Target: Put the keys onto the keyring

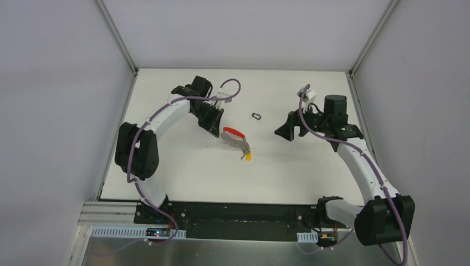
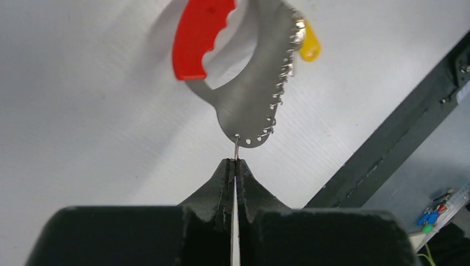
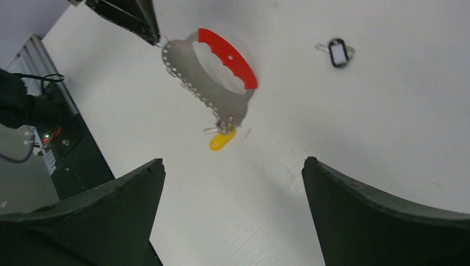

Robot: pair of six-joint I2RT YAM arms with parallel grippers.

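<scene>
The keys (image 1: 235,140) are a curved grey metal strap with a red grip, small silver rings along its edge and one yellow-headed key (image 1: 248,155). They hang over the middle of the table and show in the left wrist view (image 2: 252,91) and the right wrist view (image 3: 206,83). My left gripper (image 1: 217,133) is shut on a thin silver ring at the strap's end (image 2: 236,148). The keyring (image 1: 256,116), a tiny black oval loop, lies apart beyond the keys and shows in the right wrist view (image 3: 337,53). My right gripper (image 1: 287,132) is open and empty, right of the keys.
The white table (image 1: 188,177) is walled by grey panels on three sides. A black rail (image 1: 233,213) with the arm bases runs along the near edge. A purple cable loops near the left wrist (image 1: 233,88).
</scene>
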